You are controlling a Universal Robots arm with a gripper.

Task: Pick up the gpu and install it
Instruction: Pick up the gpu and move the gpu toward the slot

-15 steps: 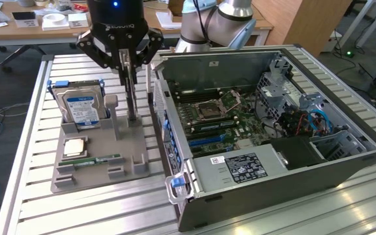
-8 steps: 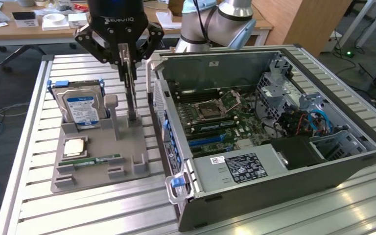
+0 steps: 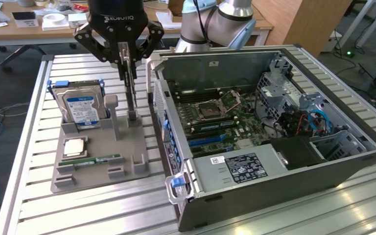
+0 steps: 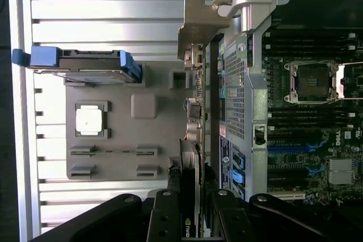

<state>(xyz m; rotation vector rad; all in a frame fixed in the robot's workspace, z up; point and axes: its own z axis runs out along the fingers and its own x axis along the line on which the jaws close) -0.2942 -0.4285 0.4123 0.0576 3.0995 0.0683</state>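
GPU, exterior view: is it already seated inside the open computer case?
No, the gpu stands upright, clamped by the gripper, at the gray holder, outside the computer case.

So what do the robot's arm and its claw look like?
The gripper is black, with two jointed fingers and white ROBOTIQ lettering on its body. The arm is made of round silver-grey tubes with pale blue joint caps, and a black cable runs along it.
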